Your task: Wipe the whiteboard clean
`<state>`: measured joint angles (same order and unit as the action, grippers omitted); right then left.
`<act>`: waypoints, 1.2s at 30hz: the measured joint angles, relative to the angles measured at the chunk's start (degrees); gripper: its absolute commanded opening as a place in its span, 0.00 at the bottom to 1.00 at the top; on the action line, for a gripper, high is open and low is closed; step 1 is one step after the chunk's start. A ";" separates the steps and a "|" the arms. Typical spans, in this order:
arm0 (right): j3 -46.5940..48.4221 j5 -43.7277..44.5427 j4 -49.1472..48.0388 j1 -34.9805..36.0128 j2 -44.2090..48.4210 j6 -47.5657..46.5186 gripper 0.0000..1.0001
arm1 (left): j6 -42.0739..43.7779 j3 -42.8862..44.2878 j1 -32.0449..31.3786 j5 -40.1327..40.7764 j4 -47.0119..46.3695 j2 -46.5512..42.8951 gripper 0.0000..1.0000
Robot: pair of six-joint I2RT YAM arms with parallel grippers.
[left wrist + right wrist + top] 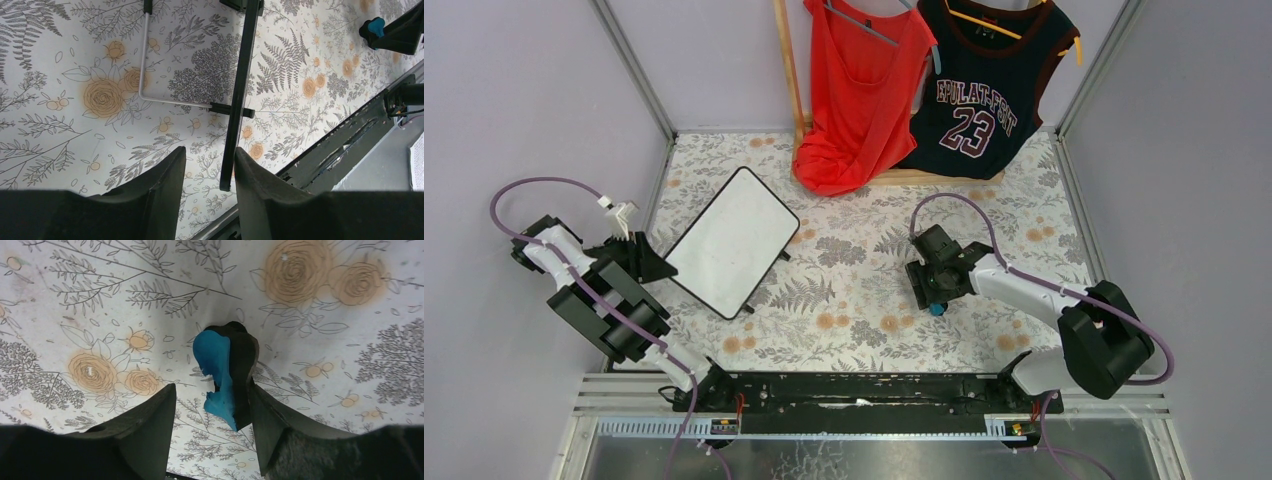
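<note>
1. The whiteboard [732,240] stands propped on a thin wire stand [144,60] on the floral tablecloth [864,300]. It sits cornerwise as seen from overhead, and its face is plain white inside the black frame.
2. The left gripper [646,258] is right at the whiteboard's left side. From its wrist camera the board shows edge-on, with its near corner poking in between the fingers [165,190]. The jaws stand parted, and cloth shows between the frame and one finger, so nothing is clamped.
3. The right gripper [929,295] is well to the right of the whiteboard, pointing down at the cloth. A blue-and-black eraser [225,375] stands between its fingers. The jaws are spread, leaving a clear gap beside the blue face. The black back lies close against the other finger, and I cannot tell whether they touch.
4. Beyond the whiteboard and to its right, a red tank top [859,90] and a dark number 23 jersey [979,100] hang on a wooden rack [789,70].
</note>
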<state>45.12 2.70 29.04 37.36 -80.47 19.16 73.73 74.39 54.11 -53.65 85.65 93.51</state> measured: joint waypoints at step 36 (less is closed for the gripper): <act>0.00 5.18 -0.33 0.02 4.48 1.42 0.64 | -10.16 -1.11 0.37 -0.15 -13.09 -4.52 0.49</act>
<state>45.12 7.88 28.71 37.39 -75.99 20.58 63.57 73.28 54.48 -53.80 72.55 88.99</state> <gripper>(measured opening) 0.643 0.469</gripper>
